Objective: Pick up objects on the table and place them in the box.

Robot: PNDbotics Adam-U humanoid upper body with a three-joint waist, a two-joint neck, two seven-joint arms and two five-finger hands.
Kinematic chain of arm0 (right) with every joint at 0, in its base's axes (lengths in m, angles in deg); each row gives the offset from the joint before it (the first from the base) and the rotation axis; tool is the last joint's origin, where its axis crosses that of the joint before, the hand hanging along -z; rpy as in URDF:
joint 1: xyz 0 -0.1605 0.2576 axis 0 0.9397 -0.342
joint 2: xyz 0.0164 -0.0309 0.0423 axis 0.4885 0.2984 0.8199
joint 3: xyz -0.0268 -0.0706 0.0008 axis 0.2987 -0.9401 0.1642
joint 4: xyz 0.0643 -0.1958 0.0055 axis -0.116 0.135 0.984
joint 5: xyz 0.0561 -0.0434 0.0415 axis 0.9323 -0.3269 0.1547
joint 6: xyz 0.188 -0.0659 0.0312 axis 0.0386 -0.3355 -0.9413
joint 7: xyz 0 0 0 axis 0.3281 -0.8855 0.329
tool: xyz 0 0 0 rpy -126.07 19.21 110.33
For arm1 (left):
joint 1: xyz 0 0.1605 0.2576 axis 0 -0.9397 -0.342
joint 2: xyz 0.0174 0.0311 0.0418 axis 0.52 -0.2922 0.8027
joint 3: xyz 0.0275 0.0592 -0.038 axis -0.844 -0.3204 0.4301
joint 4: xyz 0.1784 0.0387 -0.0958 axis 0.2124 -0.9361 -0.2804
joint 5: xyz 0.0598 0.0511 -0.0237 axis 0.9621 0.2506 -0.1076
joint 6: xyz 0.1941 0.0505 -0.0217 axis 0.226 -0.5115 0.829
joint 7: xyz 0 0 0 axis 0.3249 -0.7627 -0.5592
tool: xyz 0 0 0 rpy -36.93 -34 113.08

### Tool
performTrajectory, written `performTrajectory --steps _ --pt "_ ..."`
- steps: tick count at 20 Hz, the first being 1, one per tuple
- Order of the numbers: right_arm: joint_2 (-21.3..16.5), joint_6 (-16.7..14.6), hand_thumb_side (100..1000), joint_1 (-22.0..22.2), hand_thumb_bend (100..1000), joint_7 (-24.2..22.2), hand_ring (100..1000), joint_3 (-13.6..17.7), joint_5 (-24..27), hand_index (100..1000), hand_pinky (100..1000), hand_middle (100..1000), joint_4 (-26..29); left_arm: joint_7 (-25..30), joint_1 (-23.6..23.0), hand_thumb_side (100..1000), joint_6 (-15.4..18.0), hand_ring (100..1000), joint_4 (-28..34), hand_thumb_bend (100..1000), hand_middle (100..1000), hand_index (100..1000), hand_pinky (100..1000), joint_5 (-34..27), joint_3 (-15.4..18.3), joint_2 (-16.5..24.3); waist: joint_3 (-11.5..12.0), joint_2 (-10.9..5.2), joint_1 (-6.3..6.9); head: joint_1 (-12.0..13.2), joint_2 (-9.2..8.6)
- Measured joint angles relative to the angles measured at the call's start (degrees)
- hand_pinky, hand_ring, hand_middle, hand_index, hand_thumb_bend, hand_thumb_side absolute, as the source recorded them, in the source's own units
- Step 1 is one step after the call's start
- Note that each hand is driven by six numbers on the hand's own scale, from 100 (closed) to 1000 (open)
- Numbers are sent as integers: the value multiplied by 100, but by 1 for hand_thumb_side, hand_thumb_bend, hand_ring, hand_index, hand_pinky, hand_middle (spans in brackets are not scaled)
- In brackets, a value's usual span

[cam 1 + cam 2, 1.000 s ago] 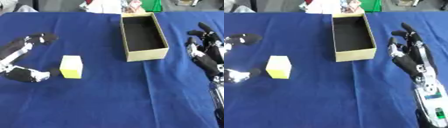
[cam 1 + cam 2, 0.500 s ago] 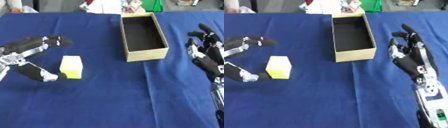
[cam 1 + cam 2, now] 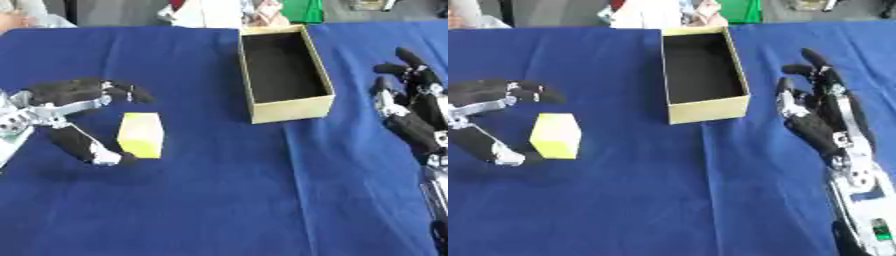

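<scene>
Step in hand: the grasp itself, by my read. The left hand [image 3: 66, 112] is spread around the yellow block [image 3: 141, 135], and nothing is pinched yet.
Doing it well: the fingers ought to land on the far face and the thumb on the near one, square across the block, so it lifts without twisting out. Closing both sides together looks wise; the thumb alone would probably just push the block along the cloth.
After the lift: a carry to the right and slightly away reaches the box [image 3: 287, 106], and the block needs enough height to pass the near cardboard wall before it comes down inside.
Left hand pose: it enters from the left edge, palm turned toward the block. The dark fingers arch over the block's upper left, and the thumb reaches in low beside its near left corner. Contact there I cannot confirm. Released, not clenched.
Yellow block: upright on the blue desk [image 3: 227, 200], left of the box and apart from it.
Box: open-topped, dark inside, nothing visible in it, long side running away from the robot.
Right hand [image 3: 820, 117]: idle at the right side, fingers loosely bent and pointing away to the left, holding nothing, standing off to the right of the box.
</scene>
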Motion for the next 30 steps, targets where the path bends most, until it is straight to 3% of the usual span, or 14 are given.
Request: performTrajectory --steps 5,12,18,20,21,27,30 --pt "0 0 263 2 100 0 1000 0 0 968 768 737 -1 -43 93 500 -20 867 -228 560 888 952 835 284 -40 -65 -3 -1 1 -1 1" --pt "0 -1 262 2 100 -1 1000 0 0 968 768 737 -1 -351 152 476 55 863 -451 579 884 946 833 917 -47 -164 -7 -13 2 -3 1" --pt "0 -3 260 2 100 -3 1000 -1 0 968 767 737 -1 -564 191 440 135 853 -699 542 851 930 832 1238 -76 -314 -9 -19 -7 -5 1" --pt "0 -3 260 1 100 -3 1000 -1 0 968 767 737 -1 -607 194 394 159 844 -777 522 820 913 831 1281 -76 -366 -12 -19 -19 -5 1" --pt "0 -3 260 1 100 -4 1000 -2 0 968 768 737 -1 -625 197 317 171 825 -805 490 752 884 828 1285 -76 -389 -13 -19 -24 -5 1" --pt "0 -3 263 0 100 -4 1000 -2 0 968 768 737 -1 -761 220 283 161 738 -860 432 477 776 800 1257 -73 -446 -21 -19 -24 -5 0" --pt "0 -3 262 0 100 -4 1000 -2 0 968 768 737 -1 -865 220 272 105 719 -806 407 446 766 795 1150 -30 -446 -21 -19 -19 -7 0"
